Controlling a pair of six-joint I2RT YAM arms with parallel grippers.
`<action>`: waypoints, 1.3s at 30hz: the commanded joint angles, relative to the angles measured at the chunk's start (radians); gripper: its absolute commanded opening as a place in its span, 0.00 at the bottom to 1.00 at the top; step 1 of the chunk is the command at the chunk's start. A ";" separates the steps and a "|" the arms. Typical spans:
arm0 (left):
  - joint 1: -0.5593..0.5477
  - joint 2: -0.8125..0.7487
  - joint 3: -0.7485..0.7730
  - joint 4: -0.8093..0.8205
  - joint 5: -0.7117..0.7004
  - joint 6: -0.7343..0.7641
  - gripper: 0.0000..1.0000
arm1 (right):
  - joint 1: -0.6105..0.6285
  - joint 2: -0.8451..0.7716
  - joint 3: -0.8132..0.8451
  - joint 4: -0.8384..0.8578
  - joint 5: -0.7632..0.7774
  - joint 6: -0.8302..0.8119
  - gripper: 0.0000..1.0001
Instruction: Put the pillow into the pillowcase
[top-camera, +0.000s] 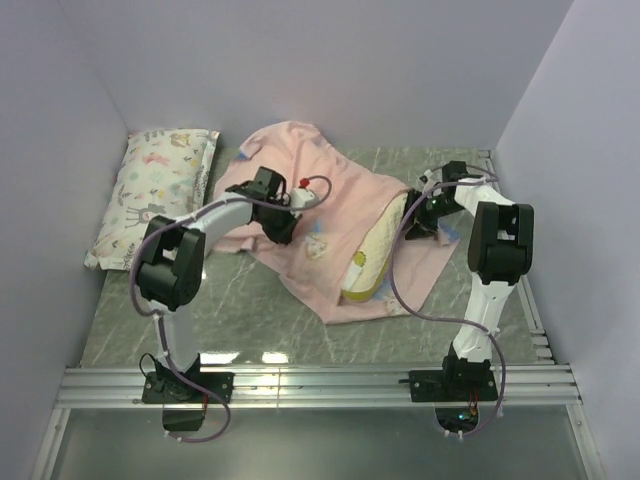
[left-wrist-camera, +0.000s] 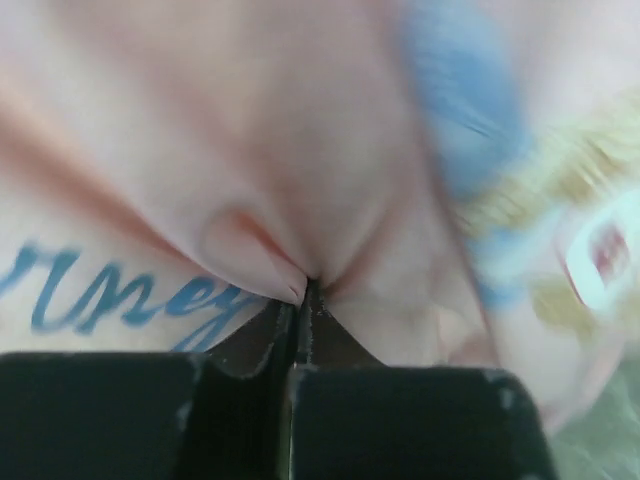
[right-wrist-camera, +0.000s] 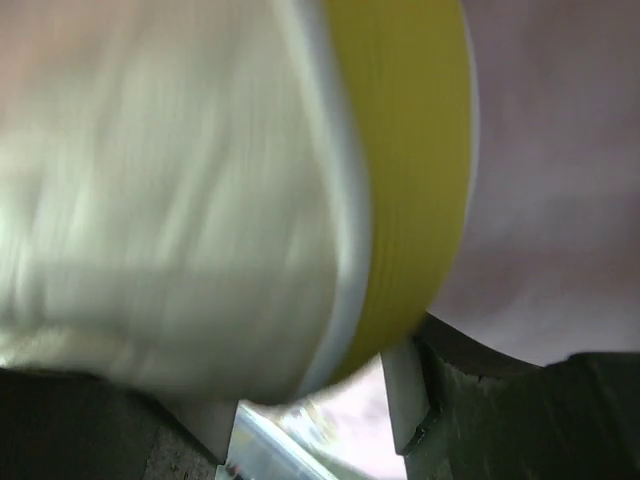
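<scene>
The pale pink pillowcase (top-camera: 300, 160) lies spread over the middle of the table. The cream pillow (top-camera: 375, 245), with its yellow side band, lies partly inside it with its near end sticking out. My left gripper (top-camera: 283, 222) is shut on a fold of the pink fabric; in the left wrist view the jaws (left-wrist-camera: 303, 290) pinch the pillowcase (left-wrist-camera: 300, 150) beside blue lettering. My right gripper (top-camera: 418, 215) is at the pillow's far right end. In the right wrist view its fingers (right-wrist-camera: 310, 395) straddle the pillow (right-wrist-camera: 180, 220) by the yellow band (right-wrist-camera: 420, 180).
A white pillow with animal-and-flower print (top-camera: 155, 190) lies at the far left against the wall. Pale walls close in the left, back and right sides. A metal rail (top-camera: 320, 385) runs along the near edge by the arm bases.
</scene>
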 joint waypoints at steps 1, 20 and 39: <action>-0.185 -0.092 -0.104 -0.121 0.202 -0.020 0.00 | 0.006 0.009 0.078 0.027 0.020 -0.024 0.59; 0.101 -0.293 0.003 -0.121 0.118 -0.192 0.47 | 0.176 -0.130 -0.089 -0.022 -0.219 -0.058 0.56; -0.282 -0.016 0.239 0.037 0.070 -0.519 0.45 | 0.188 -0.184 -0.206 0.085 -0.216 0.016 0.46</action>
